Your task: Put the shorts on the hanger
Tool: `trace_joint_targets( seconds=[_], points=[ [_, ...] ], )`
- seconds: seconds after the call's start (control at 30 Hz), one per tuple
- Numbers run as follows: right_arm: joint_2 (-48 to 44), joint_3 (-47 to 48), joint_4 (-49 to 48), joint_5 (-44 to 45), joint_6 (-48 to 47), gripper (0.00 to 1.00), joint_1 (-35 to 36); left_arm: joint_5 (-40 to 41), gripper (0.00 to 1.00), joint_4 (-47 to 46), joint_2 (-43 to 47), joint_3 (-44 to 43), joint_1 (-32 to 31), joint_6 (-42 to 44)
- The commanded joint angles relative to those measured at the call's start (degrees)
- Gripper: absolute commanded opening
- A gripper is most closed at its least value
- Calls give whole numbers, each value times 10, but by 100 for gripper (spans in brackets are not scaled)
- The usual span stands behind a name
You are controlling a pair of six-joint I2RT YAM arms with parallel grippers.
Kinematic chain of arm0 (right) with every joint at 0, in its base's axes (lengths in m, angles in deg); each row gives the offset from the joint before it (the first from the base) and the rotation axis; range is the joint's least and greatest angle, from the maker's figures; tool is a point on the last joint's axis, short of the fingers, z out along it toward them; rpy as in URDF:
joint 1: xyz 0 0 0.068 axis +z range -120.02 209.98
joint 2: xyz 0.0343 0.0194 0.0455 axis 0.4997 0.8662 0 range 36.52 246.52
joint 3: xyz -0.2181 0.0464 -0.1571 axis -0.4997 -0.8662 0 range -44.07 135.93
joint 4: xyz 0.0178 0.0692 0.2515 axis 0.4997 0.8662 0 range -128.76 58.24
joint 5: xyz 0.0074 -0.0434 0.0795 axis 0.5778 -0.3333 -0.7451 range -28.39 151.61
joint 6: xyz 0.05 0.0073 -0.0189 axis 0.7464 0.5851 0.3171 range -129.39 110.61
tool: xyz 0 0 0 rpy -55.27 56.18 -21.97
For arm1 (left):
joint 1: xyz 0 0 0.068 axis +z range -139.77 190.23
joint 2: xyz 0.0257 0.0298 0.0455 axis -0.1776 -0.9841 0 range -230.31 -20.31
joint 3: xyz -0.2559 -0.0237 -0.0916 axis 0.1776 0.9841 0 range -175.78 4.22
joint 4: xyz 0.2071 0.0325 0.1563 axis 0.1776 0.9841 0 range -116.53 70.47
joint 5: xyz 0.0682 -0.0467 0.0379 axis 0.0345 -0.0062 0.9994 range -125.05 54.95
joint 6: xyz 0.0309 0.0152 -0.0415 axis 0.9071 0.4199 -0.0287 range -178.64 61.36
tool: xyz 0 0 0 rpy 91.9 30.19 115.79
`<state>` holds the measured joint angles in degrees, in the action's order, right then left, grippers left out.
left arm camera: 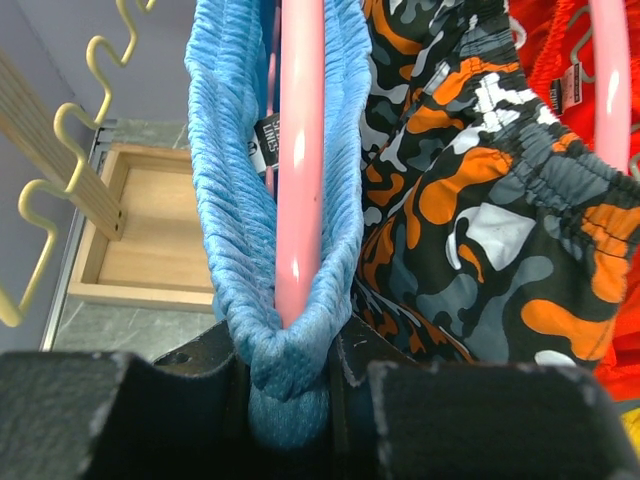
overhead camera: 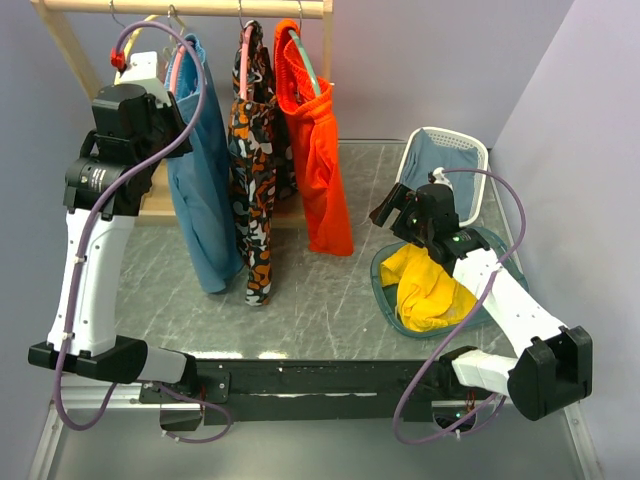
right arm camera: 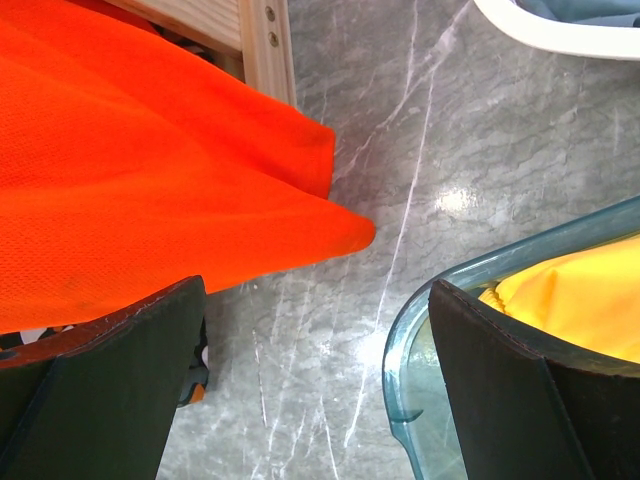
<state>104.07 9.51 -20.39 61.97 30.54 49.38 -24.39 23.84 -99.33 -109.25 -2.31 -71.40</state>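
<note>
The shorts (overhead camera: 205,200) hang on the left side of the wooden rail (overhead camera: 180,8), at the back of the grey table (overhead camera: 300,310). They are soft and light sky blue. They hang down long and loose, with gentle folds in the cloth.

Up close, in the left wrist view, the top band of the shorts is bunched up in many tiny ridges. Lower down, the cloth looks like fine mesh with little dots. A small dark tag (left arm camera: 265,140) with white letters peeks out from inside the band.

The pink hanger (left arm camera: 300,150) is smooth and shiny. Its arm runs down the middle of the blue band, with cloth on both sides of it. The band wraps under the end of the pink arm like a little pocket.

The left gripper (left arm camera: 290,395) is up high by the rail. Its two black fingers are squeezed on the bottom fold of the blue band, just under the pink arm.

Right beside the blue shorts hang the camo shorts (left arm camera: 480,230), which are orange, grey, black and white. Next to those hang the orange shorts (overhead camera: 320,170).

The right gripper (right arm camera: 315,380) is low over the table, and its fingers are wide apart with nothing between them. It sits between the orange shorts and a blue-green tub (overhead camera: 385,290) with yellow cloth (overhead camera: 425,290) inside.
</note>
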Motion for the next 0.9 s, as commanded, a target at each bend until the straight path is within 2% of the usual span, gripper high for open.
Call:
trace_joint_targets(
  seconds=[0.0, 0.57, 0.87],
  points=[
    [4, 24, -19, -2, -8, 100, 7, -14, 1, -132, 14, -62, 1, 9],
    [3, 25, -21, 1, -4, 100, 16, -25, 1, -137, 16, -66, 1, -4],
    [3, 28, -19, 5, -4, 100, 20, -45, 1, -192, -17, -30, 1, 8]
  ],
)
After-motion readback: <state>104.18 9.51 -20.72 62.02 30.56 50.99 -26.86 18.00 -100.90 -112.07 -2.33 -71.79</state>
